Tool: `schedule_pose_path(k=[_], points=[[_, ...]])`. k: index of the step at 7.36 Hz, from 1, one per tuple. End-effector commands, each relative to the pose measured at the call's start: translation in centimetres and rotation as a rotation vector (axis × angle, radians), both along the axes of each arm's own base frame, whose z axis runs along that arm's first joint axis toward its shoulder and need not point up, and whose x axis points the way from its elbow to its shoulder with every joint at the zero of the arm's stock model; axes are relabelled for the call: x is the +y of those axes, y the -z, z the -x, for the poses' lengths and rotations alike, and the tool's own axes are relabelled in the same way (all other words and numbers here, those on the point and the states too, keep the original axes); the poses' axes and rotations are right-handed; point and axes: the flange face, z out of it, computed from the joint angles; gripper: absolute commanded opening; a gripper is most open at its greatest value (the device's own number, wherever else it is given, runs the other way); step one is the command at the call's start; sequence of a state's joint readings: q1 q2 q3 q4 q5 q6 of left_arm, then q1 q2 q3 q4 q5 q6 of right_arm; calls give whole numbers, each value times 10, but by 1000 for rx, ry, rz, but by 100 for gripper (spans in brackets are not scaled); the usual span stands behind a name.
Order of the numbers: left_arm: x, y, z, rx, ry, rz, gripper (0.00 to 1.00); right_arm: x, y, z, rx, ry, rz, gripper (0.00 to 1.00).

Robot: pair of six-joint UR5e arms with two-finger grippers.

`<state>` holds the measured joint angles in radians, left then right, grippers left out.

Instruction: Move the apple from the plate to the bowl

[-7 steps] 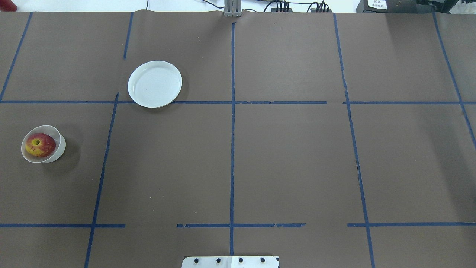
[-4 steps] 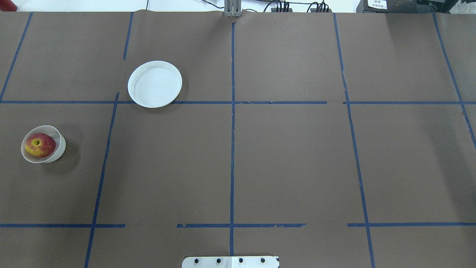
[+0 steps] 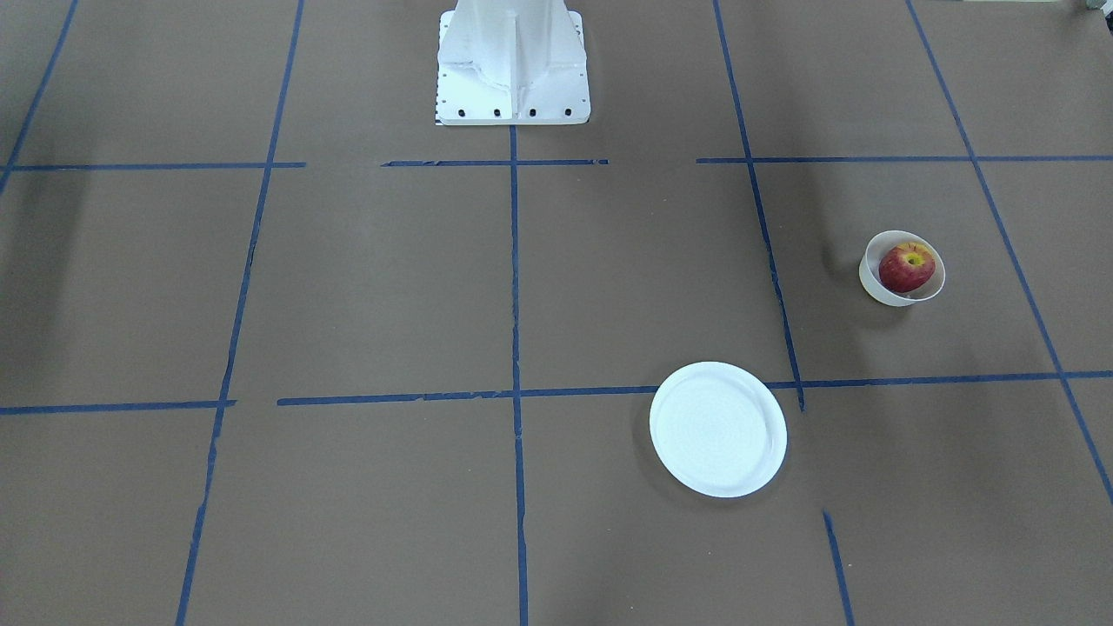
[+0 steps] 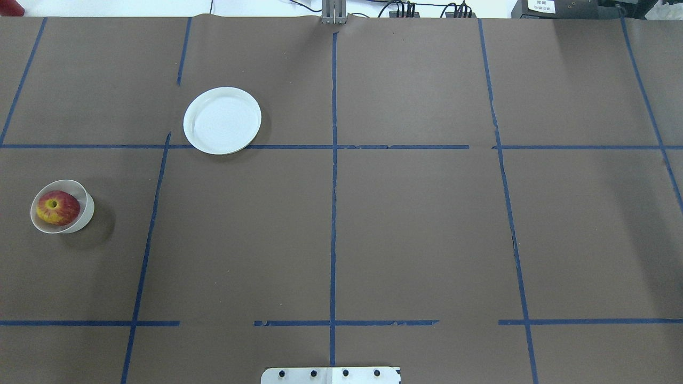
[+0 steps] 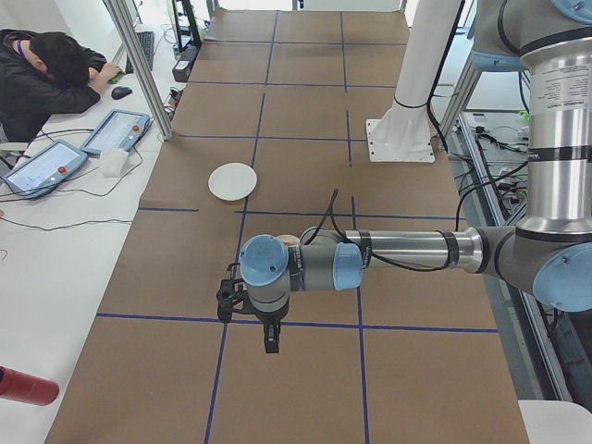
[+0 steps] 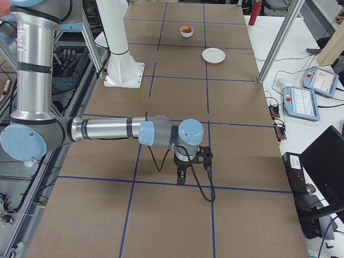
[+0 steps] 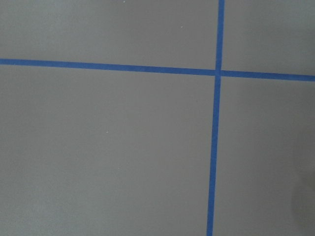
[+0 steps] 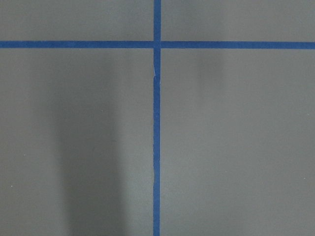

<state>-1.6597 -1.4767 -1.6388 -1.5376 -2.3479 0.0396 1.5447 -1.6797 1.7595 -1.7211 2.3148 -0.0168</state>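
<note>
The small red apple (image 4: 57, 208) with a yellow patch sits inside the small cream-white bowl (image 4: 88, 209) at the table's left side; both also show in the front view, apple (image 3: 907, 268) in bowl (image 3: 869, 280). The flat white plate (image 4: 222, 120) lies empty farther back; it also shows in the front view (image 3: 718, 429). My left gripper (image 5: 270, 346) shows only in the left side view, pointing down above the table; I cannot tell if it is open or shut. My right gripper (image 6: 180, 180) shows only in the right side view; I cannot tell its state either.
The white robot base (image 3: 513, 61) stands at the table's near middle edge. Blue tape lines cross the brown table cover. A person (image 5: 51, 74) leans on a side desk with tablets. A red cylinder (image 5: 26, 387) lies beside the table.
</note>
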Motion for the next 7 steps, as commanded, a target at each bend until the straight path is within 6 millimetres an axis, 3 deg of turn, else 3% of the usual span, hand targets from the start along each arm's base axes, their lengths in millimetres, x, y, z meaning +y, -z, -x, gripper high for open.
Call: schedule_pose_path(k=[1, 5, 7], points=[[-2, -6, -1, -1, 3, -20, 100, 0, 0, 0, 0, -1, 1, 100], [-9, 24, -29, 29, -50, -69, 100, 0, 0, 0, 0, 0, 0, 100], [-8, 22, -29, 27, -48, -64, 100, 0, 0, -1, 0, -1, 2, 100]])
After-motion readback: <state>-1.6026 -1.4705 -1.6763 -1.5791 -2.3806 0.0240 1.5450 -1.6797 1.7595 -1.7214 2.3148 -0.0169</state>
